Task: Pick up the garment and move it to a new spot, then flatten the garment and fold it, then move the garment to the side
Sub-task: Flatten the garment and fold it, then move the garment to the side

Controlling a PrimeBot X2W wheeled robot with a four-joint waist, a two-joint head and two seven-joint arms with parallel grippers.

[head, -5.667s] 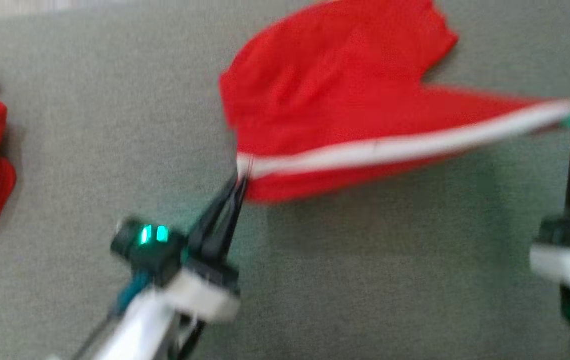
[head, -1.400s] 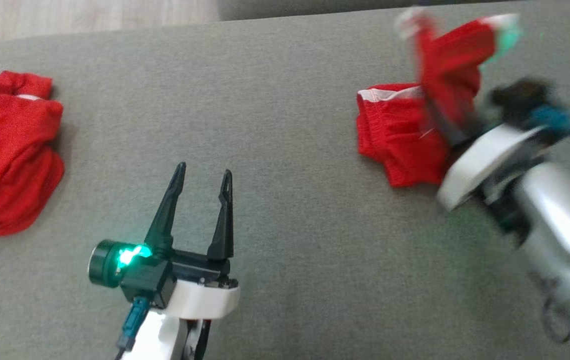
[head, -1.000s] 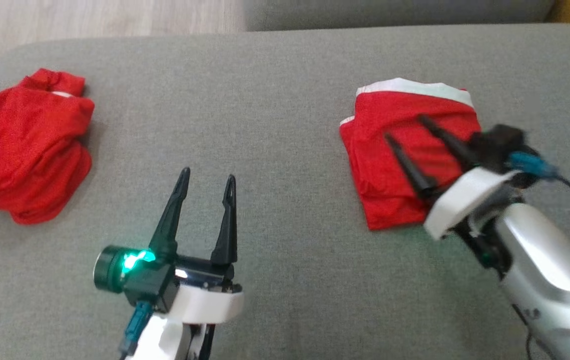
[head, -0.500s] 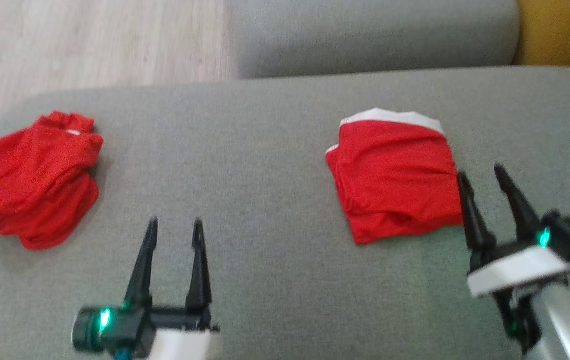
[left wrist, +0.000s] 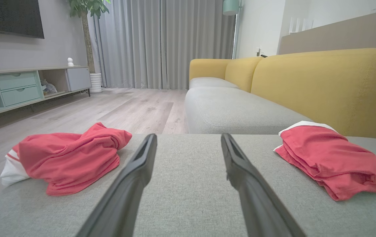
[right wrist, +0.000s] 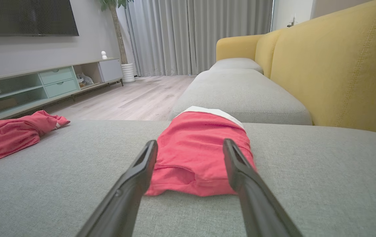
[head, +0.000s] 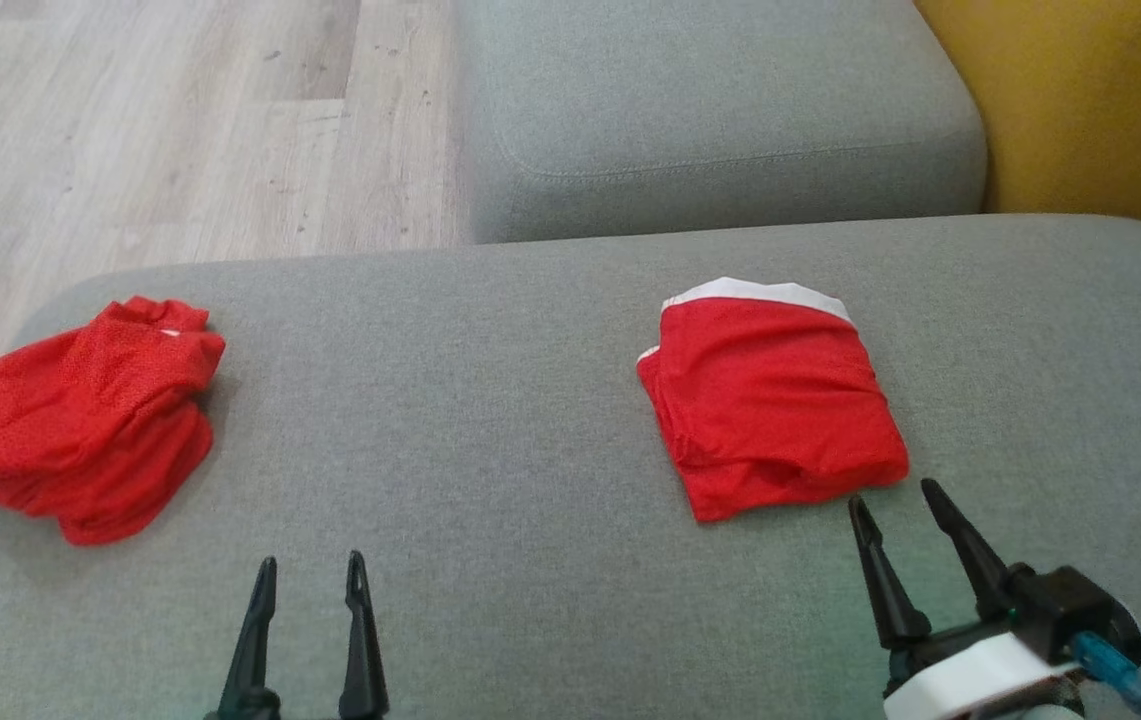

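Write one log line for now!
folded garment: on cushion, right side | crumpled garment: left | left tool: open, empty | right tool: open, empty

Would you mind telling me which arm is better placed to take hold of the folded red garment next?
Right. The right gripper is open, its tips just short of the folded garment and pointing at it; the left gripper, also open, sits well off to the left.
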